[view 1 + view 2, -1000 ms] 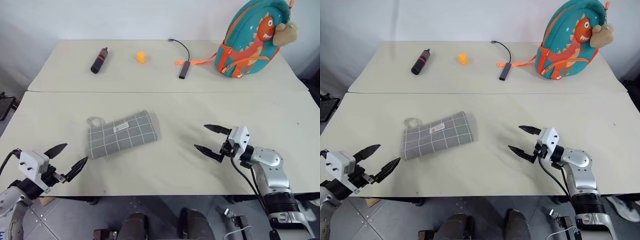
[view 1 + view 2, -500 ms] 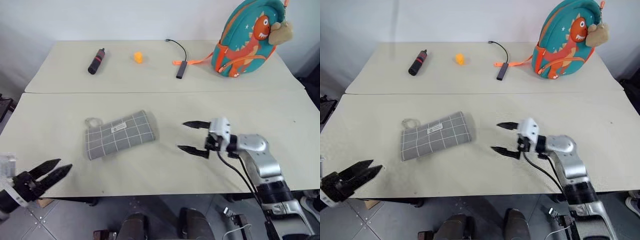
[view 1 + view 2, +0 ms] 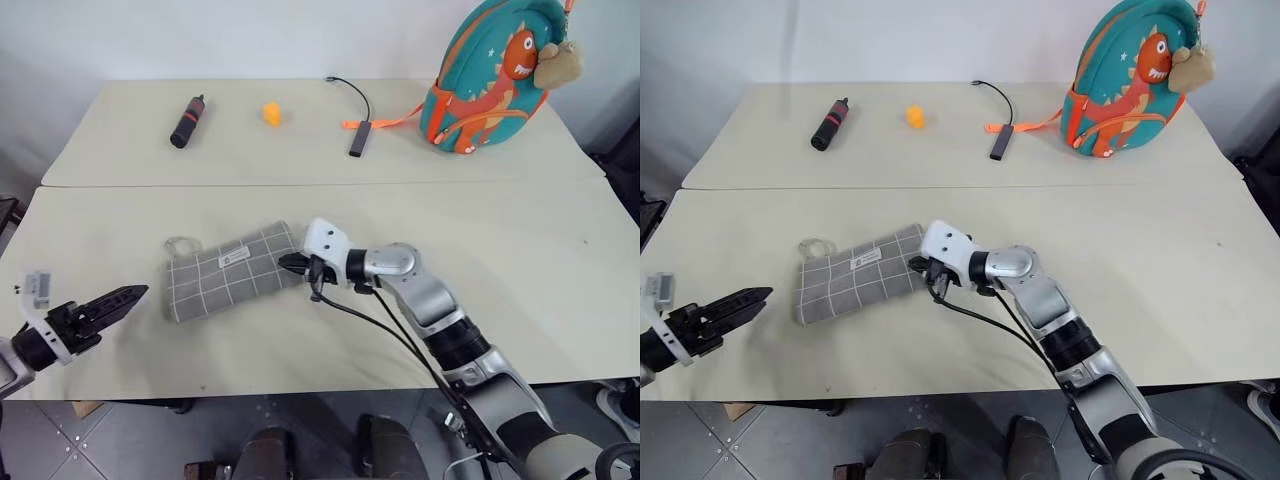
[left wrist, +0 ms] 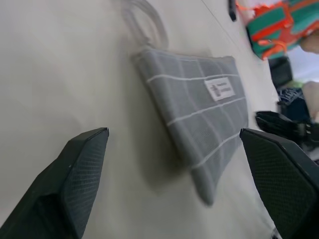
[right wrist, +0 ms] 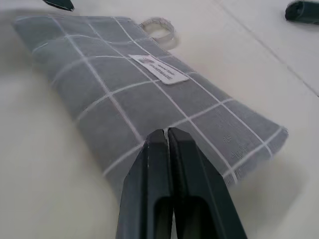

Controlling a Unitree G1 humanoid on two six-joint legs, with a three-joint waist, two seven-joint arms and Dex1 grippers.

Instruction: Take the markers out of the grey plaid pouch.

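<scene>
Touching right pincer (image 3: pixel 291 264): pouch (image 3: pixel 225 272) end

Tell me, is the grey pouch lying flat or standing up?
Flat. The grey plaid pouch lies on the table, label facing up.

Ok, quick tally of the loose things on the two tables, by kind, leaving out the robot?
Grey plaid pouch: 1
Teal dinosaur backpack: 1
Black cylinder with a red band: 1
Small orange object: 1
Dark stick on a black cord: 1
Total: 5
No markers are in sight outside the pouch.
</scene>
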